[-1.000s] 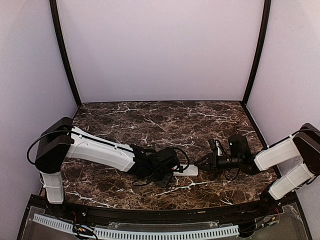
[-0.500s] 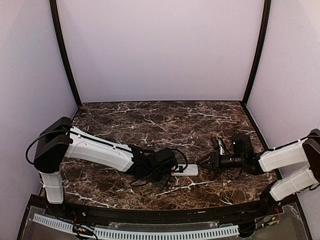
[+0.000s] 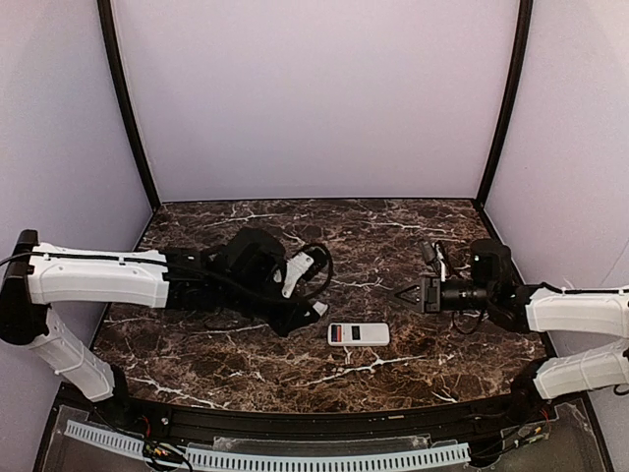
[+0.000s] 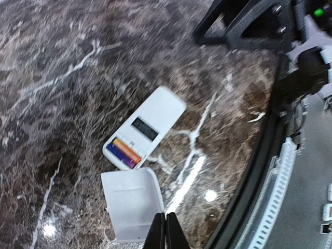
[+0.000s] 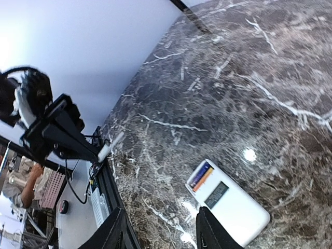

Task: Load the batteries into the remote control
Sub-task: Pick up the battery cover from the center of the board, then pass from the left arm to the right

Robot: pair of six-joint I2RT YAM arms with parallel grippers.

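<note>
Top external view gives us pale lilac walls (image 3: 314,98) on three sides, joined by black corner posts (image 3: 126,108). They enclose a glossy, dark brown marble-patterned surface (image 3: 393,231) veined in white. We see the left arm (image 3: 98,277) stretched low across it, the left jaws clenched on the edge of a white cover (image 4: 129,199). Opposite, the right arm (image 3: 580,310) reaches inward, the right jaws released and holding nothing. Between them, toward the near edge, the remote (image 3: 359,334) lies flat, touching neither arm. Its compartment is uncovered, and we find the batteries (image 4: 124,152), orange beside purple, seated in it side by side.
</note>
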